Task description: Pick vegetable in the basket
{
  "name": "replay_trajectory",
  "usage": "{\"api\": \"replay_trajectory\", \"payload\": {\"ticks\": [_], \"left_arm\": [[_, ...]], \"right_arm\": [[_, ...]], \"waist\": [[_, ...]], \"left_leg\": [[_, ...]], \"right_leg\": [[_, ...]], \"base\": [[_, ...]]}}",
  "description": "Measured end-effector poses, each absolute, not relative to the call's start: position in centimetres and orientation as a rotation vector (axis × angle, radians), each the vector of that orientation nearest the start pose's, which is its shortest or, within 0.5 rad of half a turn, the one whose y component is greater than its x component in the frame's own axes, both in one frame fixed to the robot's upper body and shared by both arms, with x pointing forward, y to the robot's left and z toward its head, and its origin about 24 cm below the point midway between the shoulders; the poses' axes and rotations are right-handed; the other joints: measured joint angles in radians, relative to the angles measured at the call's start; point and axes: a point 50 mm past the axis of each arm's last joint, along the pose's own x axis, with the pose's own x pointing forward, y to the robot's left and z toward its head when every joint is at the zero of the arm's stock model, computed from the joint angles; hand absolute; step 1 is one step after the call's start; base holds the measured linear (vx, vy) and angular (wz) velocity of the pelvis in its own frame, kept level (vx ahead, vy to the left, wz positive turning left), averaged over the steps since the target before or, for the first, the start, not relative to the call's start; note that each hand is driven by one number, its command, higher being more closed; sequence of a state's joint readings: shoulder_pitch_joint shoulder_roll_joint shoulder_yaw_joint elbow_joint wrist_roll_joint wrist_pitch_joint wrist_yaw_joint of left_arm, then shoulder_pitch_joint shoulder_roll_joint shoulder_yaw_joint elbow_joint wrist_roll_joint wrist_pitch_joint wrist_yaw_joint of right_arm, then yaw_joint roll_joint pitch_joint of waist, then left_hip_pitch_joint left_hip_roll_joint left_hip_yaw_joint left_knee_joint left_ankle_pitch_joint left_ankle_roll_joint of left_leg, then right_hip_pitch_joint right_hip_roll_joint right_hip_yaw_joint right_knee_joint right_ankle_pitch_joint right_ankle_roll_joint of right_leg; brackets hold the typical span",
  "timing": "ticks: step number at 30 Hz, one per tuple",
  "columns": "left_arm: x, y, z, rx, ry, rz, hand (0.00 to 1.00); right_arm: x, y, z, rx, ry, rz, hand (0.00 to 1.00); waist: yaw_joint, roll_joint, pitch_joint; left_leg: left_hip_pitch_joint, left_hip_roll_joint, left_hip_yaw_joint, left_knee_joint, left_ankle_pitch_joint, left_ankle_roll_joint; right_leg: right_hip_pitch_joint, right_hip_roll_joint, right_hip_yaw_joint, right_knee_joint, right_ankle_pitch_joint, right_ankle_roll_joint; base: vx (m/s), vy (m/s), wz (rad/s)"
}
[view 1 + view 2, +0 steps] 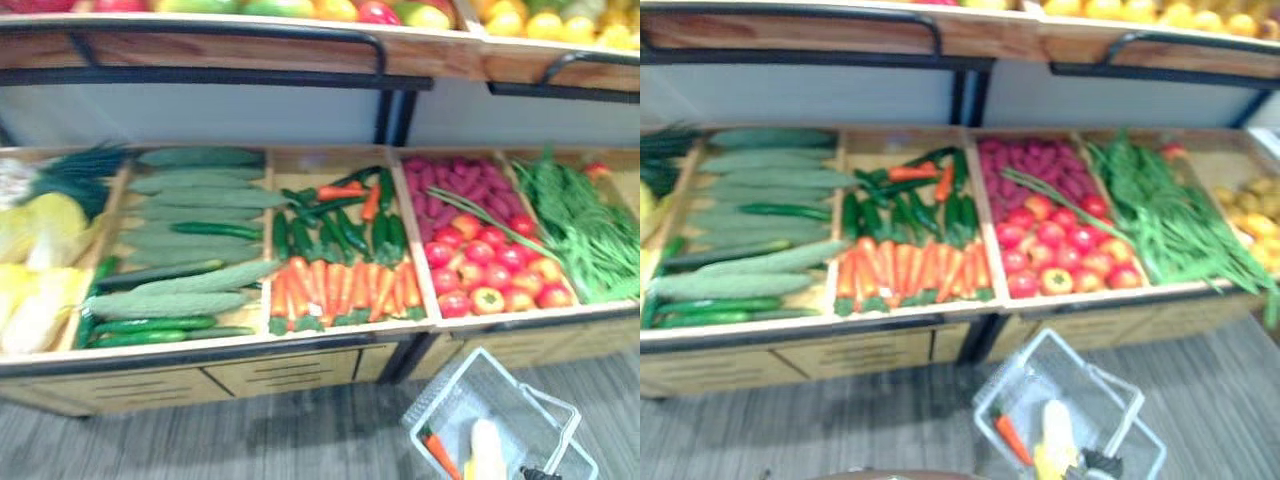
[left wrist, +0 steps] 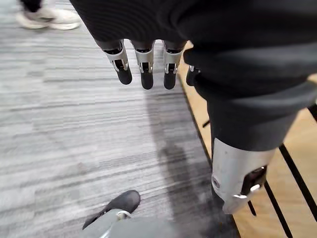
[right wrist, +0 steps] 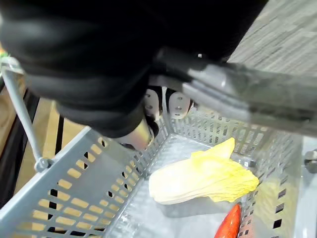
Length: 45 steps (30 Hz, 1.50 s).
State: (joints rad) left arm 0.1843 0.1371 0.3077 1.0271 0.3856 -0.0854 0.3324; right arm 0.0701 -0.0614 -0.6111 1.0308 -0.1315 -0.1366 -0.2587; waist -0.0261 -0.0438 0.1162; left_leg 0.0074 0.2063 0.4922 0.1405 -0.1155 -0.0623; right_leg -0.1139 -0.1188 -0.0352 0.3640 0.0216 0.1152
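Note:
A grey plastic basket [image 1: 440, 388] hangs low in front of the vegetable stand, at my lower right. Inside it lie a pale yellow napa cabbage [image 3: 203, 176] and an orange carrot [image 3: 229, 225], also seen as the cabbage [image 1: 1058, 440] and carrot [image 1: 1012, 438] in the right eye view. My right hand [image 3: 176, 104] is curled round the basket's grey handle [image 3: 237, 87], above the basket's wall [image 3: 74, 188]. My left hand [image 2: 143, 64] hangs over the grey floor beside the stand's base, fingers straight, holding nothing.
The wooden stand holds compartments of cucumbers [image 1: 180, 260], carrots [image 1: 340, 290] with green peppers [image 1: 340, 230], tomatoes [image 1: 490, 270] with purple sweet potatoes [image 1: 450, 185], green beans [image 1: 580, 225] and cabbages [image 1: 40, 260]. A fruit shelf [image 1: 300, 45] runs above. A person's shoe [image 2: 47, 17] stands on the floor.

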Motion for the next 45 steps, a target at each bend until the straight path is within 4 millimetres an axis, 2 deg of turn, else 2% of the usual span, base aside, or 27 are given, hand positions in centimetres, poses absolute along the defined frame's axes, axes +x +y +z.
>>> {"api": "replay_trajectory", "payload": {"ticks": [1, 2, 3, 4, 5, 8, 9, 10, 13, 16, 18, 19, 20, 21, 22, 23, 24, 25, 26, 27, 28, 29, 31, 34, 37, 40, 45], "left_arm": [[6.7, 25.8, -14.7, 0.523, 1.061, 0.429, 0.0], [6.9, 25.7, -14.7, 0.529, 1.058, 0.419, 0.0], [7.2, 25.9, -14.5, 0.533, 1.037, 0.424, 0.0], [7.3, 26.3, -14.3, 0.559, 1.032, 0.417, 0.0], [7.4, 26.5, -14.2, 0.566, 1.027, 0.417, 0.0], [7.3, 27.4, -13.8, 0.595, 1.014, 0.44, 0.0], [7.0, 27.6, -13.8, 0.604, 1.018, 0.447, 0.0], [6.8, 27.9, -13.7, 0.612, 1.024, 0.45, 0.0], [5.8, 25.7, -14.7, 0.578, 1.061, 0.4, 0.0], [6.1, 24.4, -15.0, 0.587, 1.059, 0.335, 0.0], [6.3, 23.4, -15.3, 0.577, 1.055, 0.302, 0.0], [7.0, 22.5, -15.4, 0.571, 1.039, 0.274, 0.0], [7.2, 22.0, -15.5, 0.562, 1.037, 0.264, 0.0], [7.3, 22.5, -15.4, 0.575, 1.037, 0.269, 0.0], [7.9, 23.3, -15.2, 0.592, 1.03, 0.28, 0.0], [8.4, 22.6, -15.3, 0.582, 1.021, 0.257, 0.0], [8.8, 22.1, -15.2, 0.6, 0.994, 0.223, 0.0], [9.1, 22.1, -15.1, 0.604, 0.98, 0.22, 0.0], [9.0, 22.3, -15.1, 0.607, 0.981, 0.227, 0.0], [8.8, 22.3, -15.1, 0.607, 0.987, 0.228, 0.0], [7.8, 22.2, -15.3, 0.603, 1.007, 0.23, 0.0], [7.1, 22.3, -15.4, 0.6, 1.022, 0.235, 0.0], [7.0, 22.1, -15.3, 0.583, 1.017, 0.247, 0.0], [6.0, 22.3, -15.5, 0.575, 1.042, 0.259, 0.0], [6.3, 22.6, -15.4, 0.575, 1.04, 0.27, 0.0], [6.8, 22.7, -15.3, 0.579, 1.028, 0.27, 0.0], [7.1, 22.8, -15.3, 0.59, 1.018, 0.261, 0.0]], "right_arm": [[8.4, -26.4, -14.2, -0.024, 0.943, -0.791, 1.0], [8.4, -26.5, -14.2, -0.035, 0.942, -0.783, 1.0], [8.7, -26.4, -14.2, -0.046, 0.938, -0.766, 1.0], [8.6, -26.7, -14.1, -0.052, 0.938, -0.779, 1.0], [8.5, -26.8, -14.1, -0.057, 0.943, -0.777, 1.0], [8.8, -26.4, -14.2, -0.075, 0.954, -0.742, 1.0], [8.8, -25.7, -14.5, -0.069, 0.963, -0.72, 1.0], [8.9, -25.5, -14.5, -0.074, 0.966, -0.705, 1.0], [9.4, -26.1, -14.2, -0.128, 0.964, -0.676, 1.0], [9.1, -26.2, -14.4, -0.147, 0.991, -0.669, 1.0], [8.4, -26.6, -14.4, -0.183, 1.007, -0.652, 1.0], [7.9, -27.1, -14.3, -0.206, 1.012, -0.653, 1.0], [8.6, -27.7, -13.9, -0.224, 0.979, -0.659, 1.0], [8.9, -27.4, -13.9, -0.231, 0.971, -0.642, 1.0], [9.4, -26.7, -13.9, -0.242, 0.957, -0.596, 1.0], [9.0, -27.1, -13.9, -0.253, 0.964, -0.599, 1.0], [9.1, -27.2, -13.9, -0.265, 0.965, -0.595, 1.0], [9.0, -27.2, -13.9, -0.271, 0.967, -0.587, 1.0], [9.7, -26.8, -13.9, -0.262, 0.953, -0.581, 1.0], [10.0, -26.8, -13.8, -0.257, 0.944, -0.581, 1.0], [10.6, -26.6, -13.8, -0.249, 0.936, -0.575, 1.0], [10.8, -26.3, -13.8, -0.24, 0.937, -0.568, 1.0], [10.6, -26.2, -14.0, -0.236, 0.947, -0.568, 1.0], [10.3, -26.5, -14.0, -0.242, 0.955, -0.573, 1.0], [10.0, -26.6, -14.1, -0.229, 0.968, -0.589, 1.0], [10.2, -26.7, -14.1, -0.219, 0.97, -0.6, 1.0], [10.5, -27.2, -13.9, -0.236, 0.957, -0.601, 1.0]], "waist": [[-0.002, 0.02, 0.015], [-0.002, 0.029, 0.012], [-0.005, 0.024, 0.015], [-0.017, 0.013, 0.009], [-0.018, 0.013, 0.009], [0.003, 0.005, -0.001], [0.01, -0.011, -0.015], [0.012, -0.019, -0.023], [0.019, 0.042, -0.054], [0.0, 0.049, -0.059], [-0.003, 0.075, -0.076], [-0.01, 0.095, -0.066], [-0.012, 0.104, -0.064], [-0.018, 0.094, -0.067], [-0.024, 0.068, -0.038], [-0.033, 0.064, -0.032], [-0.026, 0.057, -0.028], [-0.021, 0.049, -0.019], [-0.007, 0.037, -0.007], [0.003, 0.04, -0.001], [0.014, 0.048, 0.0], [0.021, 0.051, 0.001], [0.028, 0.046, 0.01], [0.029, 0.05, 0.008], [0.027, 0.061, 0.001], [0.024, 0.055, 0.008], [0.025, 0.072, 0.005]], "left_leg": [[0.0, 0.009, 0.05, -0.001, 0.0, 0.027], [-0.003, 0.021, 0.084, -0.01, 0.001, 0.041], [0.015, 0.006, 0.161, -0.016, -0.01, 0.057], [0.024, -0.007, 0.205, -0.006, -0.016, 0.068], [0.023, -0.006, 0.221, 0.005, -0.021, 0.075], [0.012, 0.013, 0.325, 0.045, -0.022, 0.076], [-0.01, 0.026, 0.379, 0.081, -0.022, 0.076], [-0.02, 0.034, 0.403, 0.101, -0.022, 0.075], [-0.041, 0.147, 0.488, 0.199, -0.016, 0.068], [-0.039, 0.214, 0.514, 0.296, -0.01, 0.061], [-0.026, 0.261, 0.515, 0.33, 0.003, 0.064], [0.01, 0.281, 0.519, 0.323, 0.038, 0.076], [0.019, 0.349, 0.521, 0.376, 0.047, 0.068], [0.017, 0.369, 0.527, 0.427, 0.056, 0.058], [0.008, 0.429, 0.501, 0.553, 0.065, 0.021], [-0.009, 0.437, 0.472, 0.564, 0.016, -0.05], [-0.025, 0.379, 0.424, 0.517, -0.024, -0.077], [-0.032, 0.337, 0.388, 0.488, -0.032, -0.069], [-0.05, 0.256, 0.286, 0.453, -0.032, -0.059], [-0.071, 0.19, 0.16, 0.42, -0.022, -0.045], [-0.083, 0.103, -0.006, 0.36, 0.055, -0.02], [-0.078, 0.082, -0.068, 0.359, 0.053, -0.016], [-0.105, 0.011, -0.304, 0.419, 0.046, -0.028], [-0.094, -0.022, -0.398, 0.414, -0.003, -0.053], [-0.037, -0.043, -0.398, 0.239, -0.078, -0.064], [-0.03, -0.055, -0.413, 0.139, -0.095, -0.068], [0.014, -0.055, -0.422, 0.054, -0.097, -0.07]], "right_leg": [[0.002, -0.006, -0.062, -0.066, 0.055, -0.019], [0.022, -0.012, -0.088, -0.101, 0.058, -0.023], [-0.018, -0.063, -0.172, 0.105, -0.034, -0.071], [-0.013, -0.121, -0.232, 0.283, -0.081, -0.076], [0.003, -0.142, -0.263, 0.332, -0.081, -0.076], [0.086, -0.197, -0.35, 0.304, -0.062, -0.062], [0.12, -0.194, -0.376, 0.17, 0.02, -0.059], [0.127, -0.185, -0.388, 0.119, 0.006, -0.056], [0.18, -0.099, -0.471, -0.123, -0.023, -0.054], [0.205, -0.072, -0.477, -0.18, -0.074, -0.042], [0.221, -0.042, -0.476, -0.194, -0.075, -0.042], [0.178, -0.052, -0.477, -0.086, -0.115, -0.035], [0.147, -0.006, -0.459, -0.16, -0.174, -0.024], [0.171, 0.021, -0.456, -0.329, -0.115, -0.036], [0.205, 0.032, -0.457, -0.421, -0.015, -0.05], [0.208, 0.036, -0.433, -0.409, -0.013, -0.066], [0.206, 0.018, -0.381, -0.39, -0.016, -0.067], [0.207, 0.004, -0.356, -0.38, -0.018, -0.069], [0.204, -0.024, -0.313, -0.357, -0.025, -0.071], [0.198, -0.036, -0.278, -0.339, -0.03, -0.064], [0.184, -0.04, -0.228, -0.321, -0.053, -0.041], [0.181, -0.035, -0.205, -0.324, -0.072, -0.028], [0.165, -0.042, -0.116, -0.337, -0.064, -0.02], [0.15, -0.034, -0.03, -0.361, -0.057, -0.013], [0.108, -0.028, 0.016, -0.42, 0.008, 0.004], [0.081, -0.029, 0.018, -0.454, 0.064, 0.018], [0.081, -0.025, 0.015, -0.451, 0.068, 0.023]], "base": [[-0.05, 0.134, -0.99], [-0.08, 0.184, -1.16], [-0.08, 0.156, -1.05], [-0.07, 0.138, -1.03], [-0.06, 0.047, -1.06], [-0.08, -0.085, -1.26], [-0.04, -0.23, -1.05], [-0.04, -0.305, -1.36], [-0.02, -0.331, -1.28], [0.01, -0.33, -0.64], [0.02, -0.147, -0.42], [-0.04, -0.132, -0.55], [-0.04, -0.175, -0.58], [-0.14, -0.353, -0.53], [-0.07, -0.278, -0.3], [-0.05, -0.181, -0.37], [0.03, 0.049, -0.46], [0.02, 0.054, -0.84], [-0.02, 0.06, -1.04], [-0.05, 0.117, -1.4], [-0.05, 0.134, -1.28], [-0.02, 0.12, -1.25], [0.0, 0.101, -0.94], [-0.01, 0.158, -0.75], [0.0, 0.152, -0.33], [-0.02, 0.096, -0.01], [-0.02, 0.023, 0.02]]}}
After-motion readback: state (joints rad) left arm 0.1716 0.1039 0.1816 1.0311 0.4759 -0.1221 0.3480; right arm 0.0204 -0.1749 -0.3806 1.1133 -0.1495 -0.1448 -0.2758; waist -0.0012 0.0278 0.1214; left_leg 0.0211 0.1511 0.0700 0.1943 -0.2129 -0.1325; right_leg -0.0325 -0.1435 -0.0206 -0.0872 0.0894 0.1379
